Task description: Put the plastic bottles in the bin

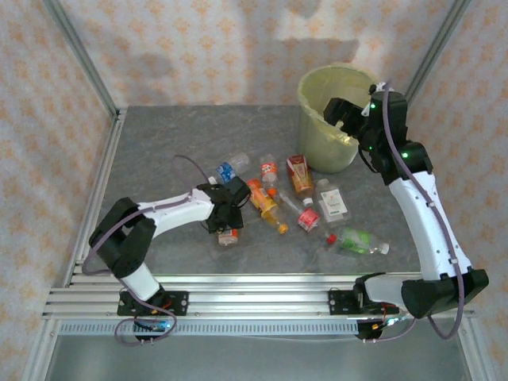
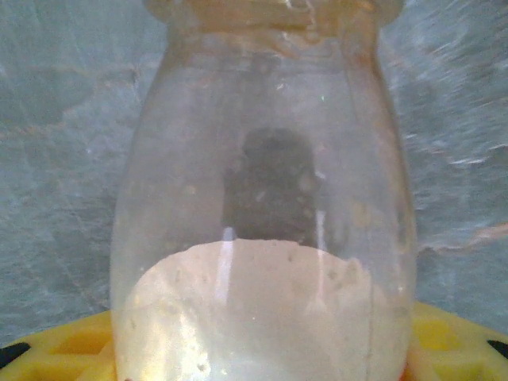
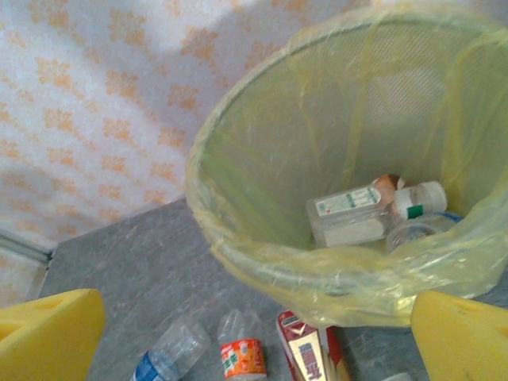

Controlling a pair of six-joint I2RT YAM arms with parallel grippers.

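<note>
Several plastic bottles lie on the grey table in front of the bin, a pale yellow-green bucket with a yellowish bag. My left gripper is down on a clear bottle left of the pile. In the left wrist view that clear bottle sits between my yellow fingers, which press its sides. My right gripper hangs open over the bin's near rim. At least three bottles lie inside the bin. Nothing sits between the right fingers.
On the table lie a blue-label bottle, an orange-label bottle, a red one, an orange one, a red-capped one, a white square one and a green one. Metal rails edge the table.
</note>
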